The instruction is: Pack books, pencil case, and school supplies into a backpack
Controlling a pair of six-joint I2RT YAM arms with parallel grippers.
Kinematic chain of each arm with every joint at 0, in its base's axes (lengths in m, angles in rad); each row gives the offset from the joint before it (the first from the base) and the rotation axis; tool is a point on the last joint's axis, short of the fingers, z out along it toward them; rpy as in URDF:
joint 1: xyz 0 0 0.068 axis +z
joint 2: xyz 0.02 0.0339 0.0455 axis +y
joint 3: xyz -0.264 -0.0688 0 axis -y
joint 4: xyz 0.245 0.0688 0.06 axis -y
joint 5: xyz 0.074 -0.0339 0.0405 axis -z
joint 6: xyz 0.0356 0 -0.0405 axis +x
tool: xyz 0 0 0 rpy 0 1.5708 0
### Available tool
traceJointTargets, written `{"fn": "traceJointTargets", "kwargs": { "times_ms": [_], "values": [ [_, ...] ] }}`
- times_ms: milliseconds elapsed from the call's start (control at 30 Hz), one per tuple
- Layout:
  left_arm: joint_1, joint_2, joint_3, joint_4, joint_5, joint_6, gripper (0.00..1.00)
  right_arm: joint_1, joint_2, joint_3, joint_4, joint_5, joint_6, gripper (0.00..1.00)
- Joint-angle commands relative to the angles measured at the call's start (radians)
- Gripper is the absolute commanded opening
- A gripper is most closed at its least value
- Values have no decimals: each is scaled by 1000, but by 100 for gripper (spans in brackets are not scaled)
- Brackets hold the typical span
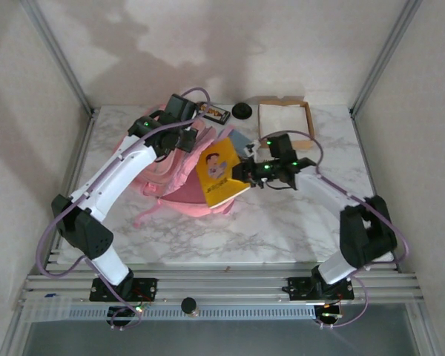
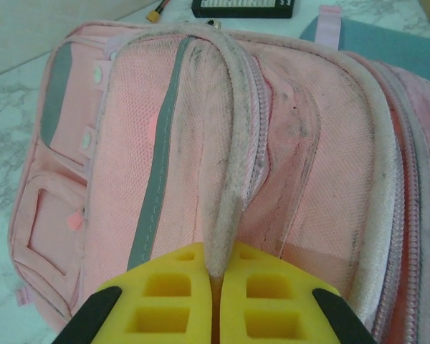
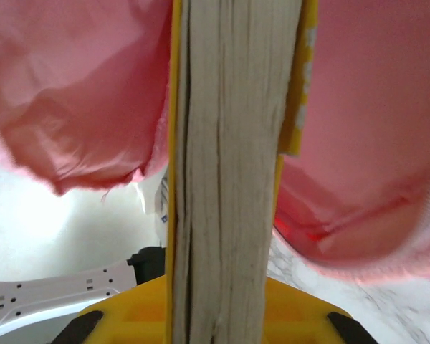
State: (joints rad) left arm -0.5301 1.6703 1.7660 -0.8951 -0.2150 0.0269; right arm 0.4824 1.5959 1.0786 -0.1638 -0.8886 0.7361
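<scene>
Your right gripper (image 1: 246, 172) is pinching the yellow book (image 1: 221, 176) by one edge. In the right wrist view its pages stand upright between the yellow pads (image 3: 132, 319), with pink fabric of the backpack (image 1: 170, 178) on both sides. From above, the book lies tilted against the backpack's right side (cartoon cover facing up), and the gripper sits just right of it. Your left gripper (image 2: 216, 285) is at the backpack's far end, its jaws pressed together on the piped fabric edge of its zipped pocket, which rises from them and curves over at the top beside the zipper.
</scene>
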Motion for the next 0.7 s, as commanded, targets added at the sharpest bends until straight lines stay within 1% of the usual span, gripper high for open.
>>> {"fn": "traceJointTargets", "kwargs": {
  "times_ms": [0,67,167,200,233,300,367,400,467,533,600,667],
  "values": [
    [-7,-58,66,33,29,17,0,40,116,85,229,-19,99,0],
    [-6,-67,61,34,35,13,0,60,197,116,325,-13,143,0],
    [-5,-86,33,37,44,-7,0,100,300,220,367,25,137,0],
    [-5,-102,9,49,51,-13,0,113,331,259,335,89,118,0],
    [-3,-110,-4,58,55,-16,0,120,363,277,347,121,120,0],
    [2,-125,-23,76,59,-23,0,127,461,323,425,111,176,1],
    [10,-133,-32,88,78,-29,0,133,549,414,443,103,189,3],
    [13,-136,-36,93,84,-35,0,138,584,472,423,123,176,9],
    [18,-142,-48,101,83,-46,0,148,658,608,311,153,124,26],
    [27,-148,-59,113,91,-53,0,145,703,682,244,169,109,33],
    [34,-150,-62,123,106,-54,0,144,703,686,216,181,90,49],
    [45,-154,-63,132,103,-62,0,144,651,643,150,221,42,64]
  ]
}}
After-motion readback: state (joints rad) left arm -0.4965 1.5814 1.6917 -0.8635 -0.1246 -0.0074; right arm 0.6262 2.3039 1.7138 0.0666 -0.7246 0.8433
